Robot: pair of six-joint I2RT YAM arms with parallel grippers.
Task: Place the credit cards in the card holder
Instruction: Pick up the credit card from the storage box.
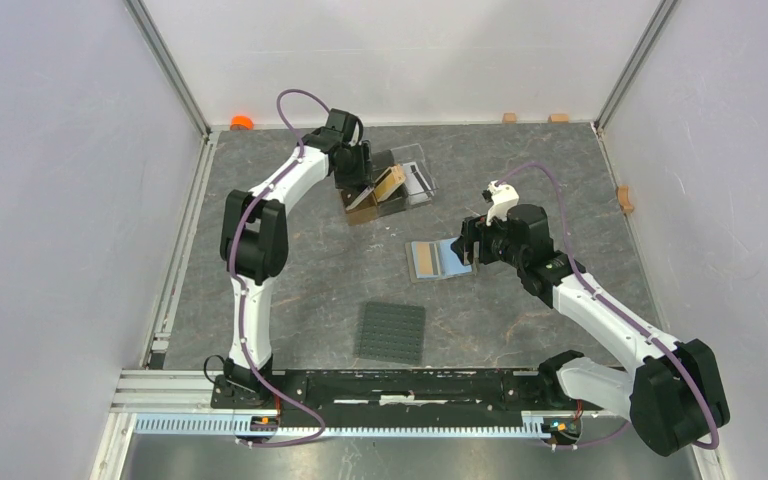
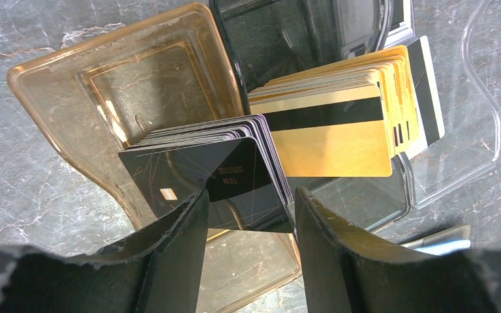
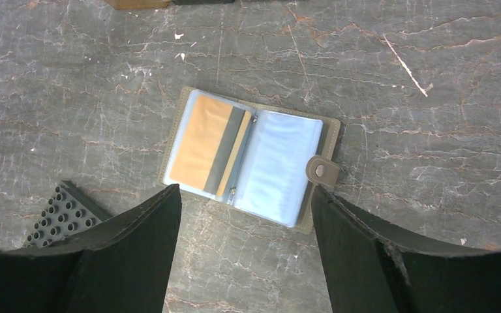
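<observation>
We count three stacks of thin plastic credit cards in the three-slot plastic stand (image 2: 59, 85): glossy, scratched black cards (image 2: 202, 169) in the amber slot, gold-orange cards (image 2: 329, 140) with a black stripe in the smoky one, white cards with a black stripe in the clear one. The left gripper (image 2: 251, 195) sets its two dark fingers apart either side of the black stack's corner; whether they pinch it we cannot tell. The olive-taupe folding card holder (image 3: 280, 163) lies open on the grey marbled table (image 3: 72, 78), one gold striped card (image 3: 199, 147) in its left clear pocket. The right gripper (image 3: 246, 190) hangs above, jaws wide, empty
</observation>
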